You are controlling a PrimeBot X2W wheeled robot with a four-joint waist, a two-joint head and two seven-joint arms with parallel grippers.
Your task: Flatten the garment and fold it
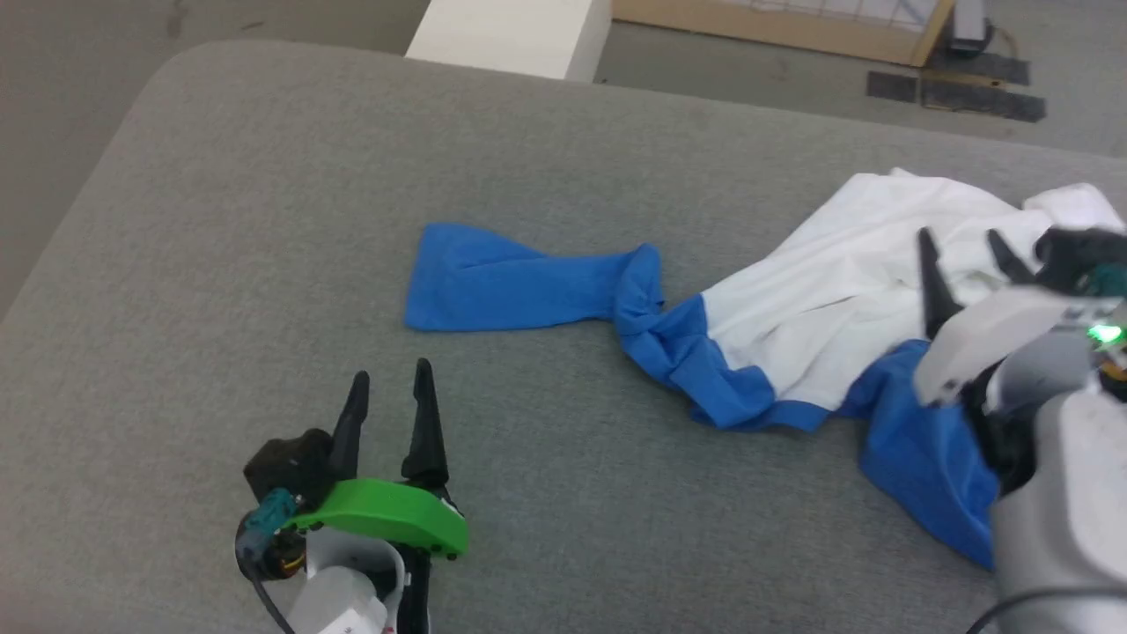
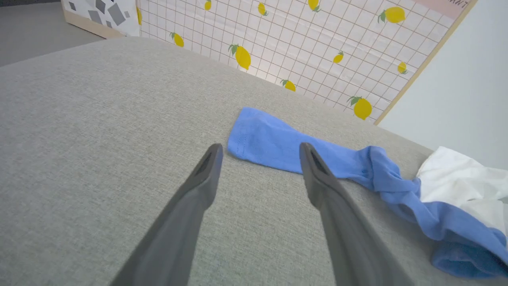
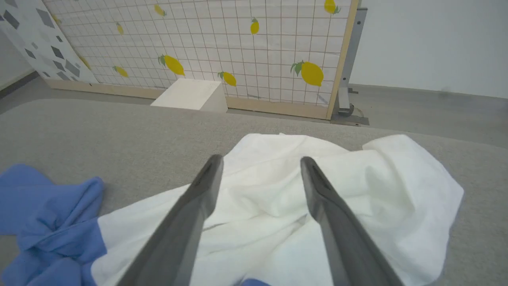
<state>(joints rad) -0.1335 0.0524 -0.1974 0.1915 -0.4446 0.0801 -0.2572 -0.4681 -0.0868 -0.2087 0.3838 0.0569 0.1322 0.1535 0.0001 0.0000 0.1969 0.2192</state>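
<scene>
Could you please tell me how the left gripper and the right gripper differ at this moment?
The left gripper is over the bare grey surface, just short of the shirt's outstretched blue sleeve; the right gripper is over the shirt's white body. The left gripper's fingers rise from a green bracket, the right gripper's from a pale grey bracket. Both are open and hold nothing.
</scene>
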